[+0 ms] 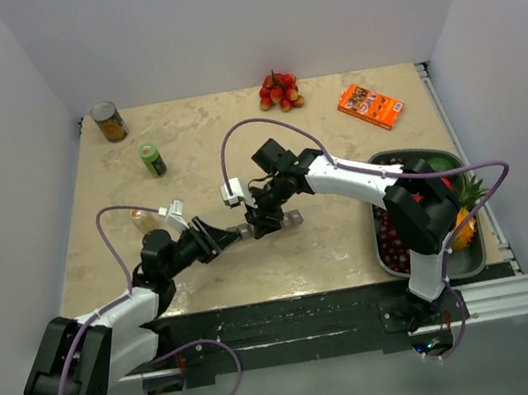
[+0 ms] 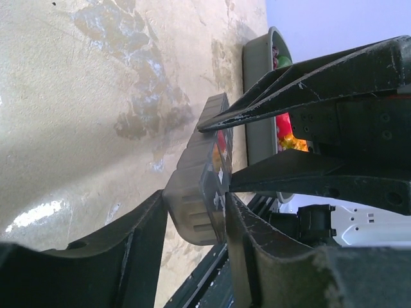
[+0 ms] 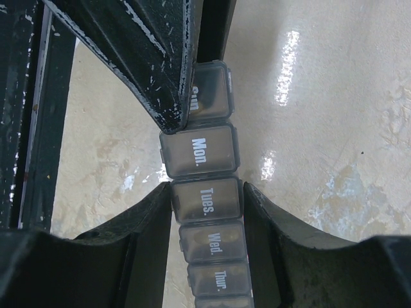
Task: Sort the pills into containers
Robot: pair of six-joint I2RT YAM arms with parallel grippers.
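Observation:
The containers (image 1: 294, 219) are a dark-grey strip of lidded day compartments held up above mid-table. My right gripper (image 1: 266, 221) is shut on it. In the right wrist view its jaws (image 3: 207, 199) press both sides of the "Tues." compartment of the strip (image 3: 198, 154). My left gripper (image 1: 233, 231) is shut on the strip's left end. In the left wrist view its jaws (image 2: 196, 205) pinch that rounded end of the strip (image 2: 192, 192). One of the left gripper's fingers (image 3: 141, 58) covers part of the "Sun." lid. All visible lids are closed. No loose pills are in view; dim pale shapes show through the "Wed." and "Thur." lids.
A green bottle (image 1: 152, 158) and a tin can (image 1: 109, 122) stand at the back left. Red fruit (image 1: 279, 91) and an orange box (image 1: 370, 106) lie along the back. A grey tray (image 1: 470, 264) of fruit sits at the right. A small object (image 1: 141, 216) lies left of the strip.

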